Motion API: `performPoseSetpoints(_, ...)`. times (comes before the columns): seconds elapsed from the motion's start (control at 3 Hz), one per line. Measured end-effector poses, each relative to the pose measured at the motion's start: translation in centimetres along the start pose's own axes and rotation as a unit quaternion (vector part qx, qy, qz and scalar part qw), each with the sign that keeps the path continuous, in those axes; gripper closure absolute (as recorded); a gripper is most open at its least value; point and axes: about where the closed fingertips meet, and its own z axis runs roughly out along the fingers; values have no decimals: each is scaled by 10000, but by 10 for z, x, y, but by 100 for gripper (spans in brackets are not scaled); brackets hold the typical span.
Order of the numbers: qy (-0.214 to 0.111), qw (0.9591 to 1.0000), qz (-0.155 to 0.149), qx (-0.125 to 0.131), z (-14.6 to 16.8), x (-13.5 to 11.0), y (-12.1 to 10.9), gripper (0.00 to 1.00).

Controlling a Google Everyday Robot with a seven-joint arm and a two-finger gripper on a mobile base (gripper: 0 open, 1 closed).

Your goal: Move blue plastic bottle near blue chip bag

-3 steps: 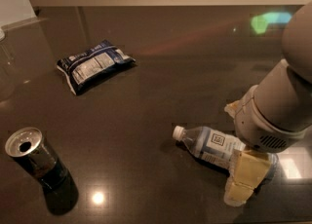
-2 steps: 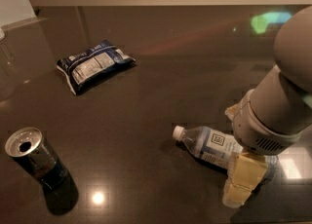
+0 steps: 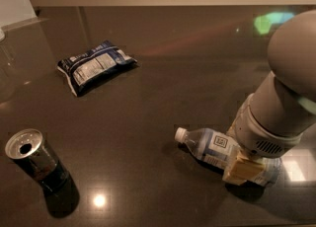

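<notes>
From the camera view, the blue plastic bottle (image 3: 210, 147) lay on its side on the dark tabletop (image 3: 163, 93), at the right near part, with its white cap pointing left. It had not shifted since a second before. The gripper (image 3: 242, 168) was down around the middle of the bottle, its cream tip resting across the body at the label. That tip had drawn in from a second earlier, when it reached further past the bottle toward me. I could not tell whether the gripper had closed on the bottle or only straddled it. The grey arm (image 3: 281, 107) filled more of the right side than before, its rounded upper housing now looming large. The blue chip bag (image 3: 96, 65) sat well apart at the upper left, unmoved. The dark can (image 3: 34, 159) stood upright at the lower left, as before.
</notes>
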Motion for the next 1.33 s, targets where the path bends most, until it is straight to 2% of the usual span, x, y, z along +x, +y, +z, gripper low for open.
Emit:
performPoseSetpoints(0.33,36,10000,77,-6,-5,1,-4,64)
performPoseSetpoints(0.67,-34,9999,116,36,-22,-11,-17,88)
performPoseSetpoints(1.0,-179,9997,132,53,-41,-36,-41,100)
performPoseSetpoints(1.33,-325,9994,146,43,-51,-65,-70,100)
